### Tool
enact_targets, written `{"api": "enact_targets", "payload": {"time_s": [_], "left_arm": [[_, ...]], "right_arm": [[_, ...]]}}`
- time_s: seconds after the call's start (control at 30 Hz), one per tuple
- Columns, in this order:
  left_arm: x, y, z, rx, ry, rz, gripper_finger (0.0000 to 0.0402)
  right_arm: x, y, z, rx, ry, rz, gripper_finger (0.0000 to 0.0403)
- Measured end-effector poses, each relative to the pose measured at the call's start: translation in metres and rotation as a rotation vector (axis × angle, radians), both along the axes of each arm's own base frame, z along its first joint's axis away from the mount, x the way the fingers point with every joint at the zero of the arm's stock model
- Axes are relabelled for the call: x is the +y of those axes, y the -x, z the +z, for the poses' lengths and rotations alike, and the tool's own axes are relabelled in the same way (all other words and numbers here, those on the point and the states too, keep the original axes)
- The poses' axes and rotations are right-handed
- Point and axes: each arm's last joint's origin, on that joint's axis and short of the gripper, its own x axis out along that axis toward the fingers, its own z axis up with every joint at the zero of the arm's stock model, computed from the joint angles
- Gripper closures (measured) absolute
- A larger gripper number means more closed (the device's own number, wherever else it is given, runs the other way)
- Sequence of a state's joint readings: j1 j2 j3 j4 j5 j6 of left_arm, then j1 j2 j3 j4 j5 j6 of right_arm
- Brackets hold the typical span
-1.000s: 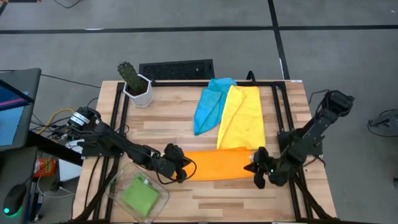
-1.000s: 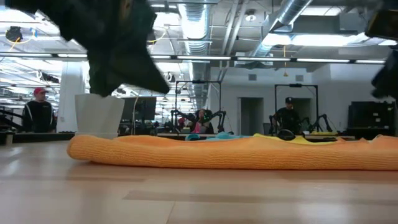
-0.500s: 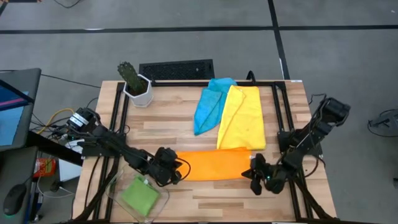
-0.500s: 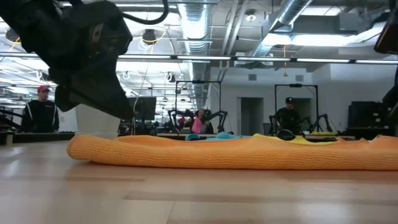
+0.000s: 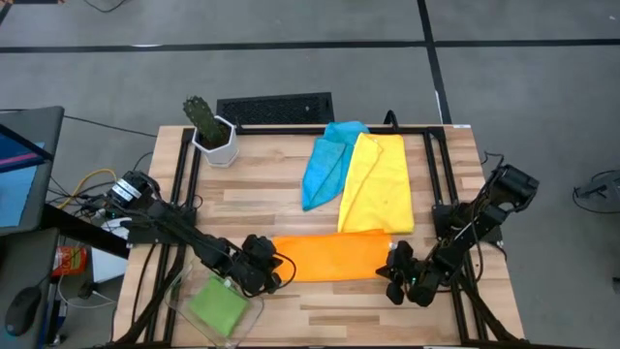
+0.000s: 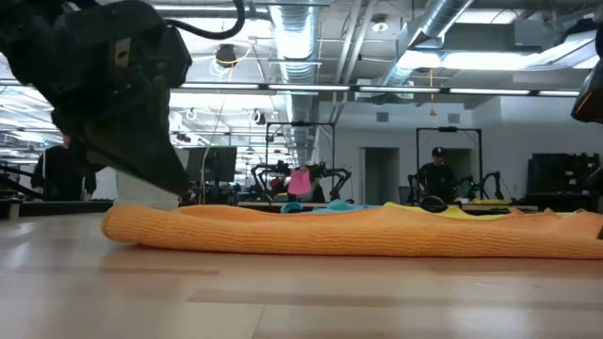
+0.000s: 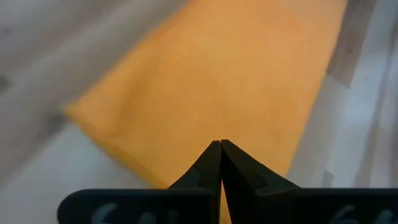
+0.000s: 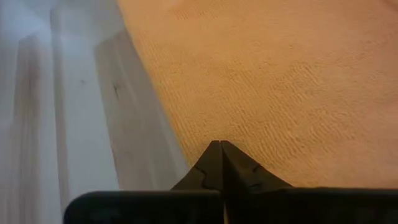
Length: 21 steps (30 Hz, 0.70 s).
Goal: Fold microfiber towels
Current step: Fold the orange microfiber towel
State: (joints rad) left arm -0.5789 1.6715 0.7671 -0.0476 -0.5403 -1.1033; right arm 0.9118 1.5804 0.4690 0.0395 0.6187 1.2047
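The orange towel (image 5: pixel 334 257) lies folded into a long strip across the table's near half, flat on the wood (image 6: pixel 358 234). My left gripper (image 5: pixel 279 271) is shut. In the low view its tip (image 6: pixel 179 188) hangs a little above the strip's left end, and in its wrist view (image 7: pixel 221 144) it points over the orange cloth (image 7: pixel 211 81). My right gripper (image 5: pixel 389 274) is shut at the strip's right end, over the cloth's near edge (image 8: pixel 186 155). The yellow towel (image 5: pixel 378 184) and the light blue towel (image 5: pixel 325 165) lie loosely folded farther back. The green towel (image 5: pixel 218 302) sits folded in a clear bin. My right gripper's shut tips (image 8: pixel 221 144) slant down over the orange towel's near edge at its right end. I cannot tell whether they touch the cloth.
A cactus in a white pot (image 5: pixel 210 131) stands at the far left corner. The clear bin (image 5: pixel 184 291) sits at the near left corner, close to my left arm. Black frame rails (image 5: pixel 184 184) run along both table sides. Bare wood lies in front of the orange strip.
Both grippers have sunk and drawn toward the table's near edge, staying shut, the left at the orange strip's left end and the right at its right end. The orange towel has kept its place.
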Motion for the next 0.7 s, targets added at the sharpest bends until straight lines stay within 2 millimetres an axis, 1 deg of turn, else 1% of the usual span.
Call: {"api": "enact_targets", "payload": {"time_s": [0.17,0.3,0.4,0.57,0.7], "left_arm": [[-0.004,-0.004,-0.019,0.071,0.008,-0.027,0.0401],[-0.006,-0.006,-0.021,0.099,0.031,-0.06,0.0401],[-0.005,-0.003,-0.022,0.141,0.031,-0.077,0.0401],[-0.002,0.002,-0.024,0.209,0.039,-0.03,0.0402],[-0.001,0.003,-0.025,0.212,0.047,-0.016,0.0402]], "right_arm": [[0.0,-0.003,0.001,-0.004,-0.027,-0.007,0.0381],[0.0,-0.003,0.005,-0.015,-0.042,-0.005,0.0375],[0.0,-0.003,0.011,-0.041,-0.055,-0.009,0.038],[-0.003,-0.005,0.023,-0.107,-0.051,-0.025,0.039],[-0.004,-0.007,0.032,-0.174,-0.05,-0.041,0.0381]]}}
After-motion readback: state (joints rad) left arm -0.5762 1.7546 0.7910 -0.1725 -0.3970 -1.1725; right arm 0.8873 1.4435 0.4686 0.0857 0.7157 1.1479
